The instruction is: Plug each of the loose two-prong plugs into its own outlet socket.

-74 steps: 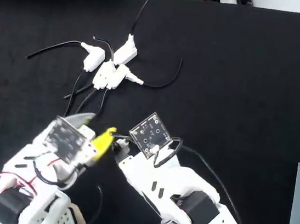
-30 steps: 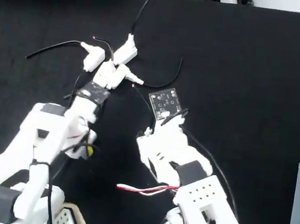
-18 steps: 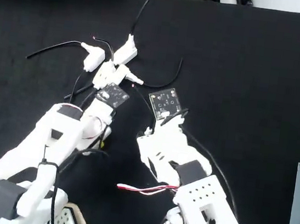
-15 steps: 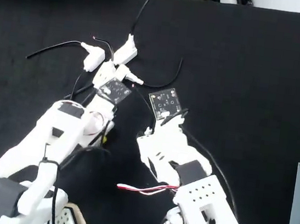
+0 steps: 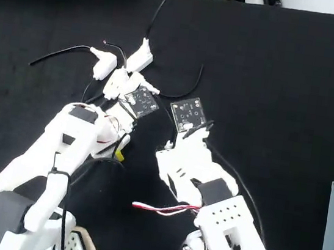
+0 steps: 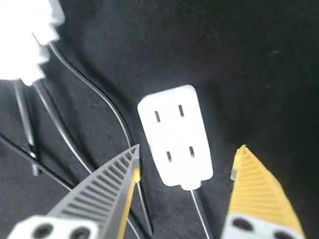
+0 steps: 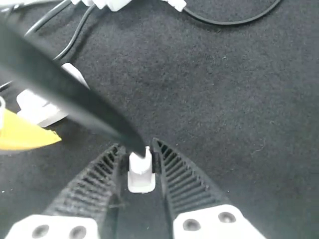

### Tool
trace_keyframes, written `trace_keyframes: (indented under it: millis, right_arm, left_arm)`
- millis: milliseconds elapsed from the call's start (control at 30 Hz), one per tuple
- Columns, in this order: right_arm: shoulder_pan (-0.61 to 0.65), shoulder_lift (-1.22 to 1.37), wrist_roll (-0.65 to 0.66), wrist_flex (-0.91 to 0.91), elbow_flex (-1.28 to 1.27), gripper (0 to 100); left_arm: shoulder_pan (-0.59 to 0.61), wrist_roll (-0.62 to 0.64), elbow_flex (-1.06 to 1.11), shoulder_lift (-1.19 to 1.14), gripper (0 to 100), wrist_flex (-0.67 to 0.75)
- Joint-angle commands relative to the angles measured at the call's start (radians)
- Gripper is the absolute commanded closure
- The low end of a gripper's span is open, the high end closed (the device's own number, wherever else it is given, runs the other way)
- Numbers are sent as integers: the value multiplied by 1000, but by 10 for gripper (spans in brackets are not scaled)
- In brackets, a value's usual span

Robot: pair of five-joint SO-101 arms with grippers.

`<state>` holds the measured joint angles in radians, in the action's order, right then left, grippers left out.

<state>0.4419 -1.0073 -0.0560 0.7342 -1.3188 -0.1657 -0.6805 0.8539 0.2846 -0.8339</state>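
The two-prong plug [image 7: 140,177] is clamped in the right tool [image 7: 137,145], near the outlet socket [image 6: 175,137] lying on the black desk [image 5: 283,85] between the left tool's [image 6: 188,149] spread fingers. Bracing the socket seems to be the step in hand. Next, the prongs need lining up with its slots.

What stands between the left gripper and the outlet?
Nothing visible. The left gripper is open over the outlet, straddling it. A black cable runs close along the outlet, by the grey finger.
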Motion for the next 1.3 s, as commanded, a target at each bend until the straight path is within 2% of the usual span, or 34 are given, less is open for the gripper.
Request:
trace_keyframes:
  millis: [0,200,333,467,800,933,1033,1167,1267]
  right_arm:
    - [-18,2,-11,-18,10,985]
    - [-18,2,-11,-18,12,985]
    - [-18,2,-11,-18,10,985]
    - [-18,2,-11,-18,8,985]
    - [-18,2,-11,-18,7,985]
    - [-18,2,-11,-18,7,985]
    - [-18,2,-11,-17,7,985]
    - [-18,2,-11,-15,7,985]
    - [-20,2,-11,-15,7,985]
  left_arm:
    - [-5,-11,-42,5,712,6]
    - [-10,-17,-12,3,713,64]
    - [-35,-69,-10,3,770,109]
    - [-76,-130,4,3,780,115]
    - [-105,-140,48,8,780,114]
    - [-134,-199,85,15,779,114]
    - [-124,-173,59,15,772,106]
    - [-61,-109,25,17,691,103]
    - [-35,-97,-10,17,693,69]
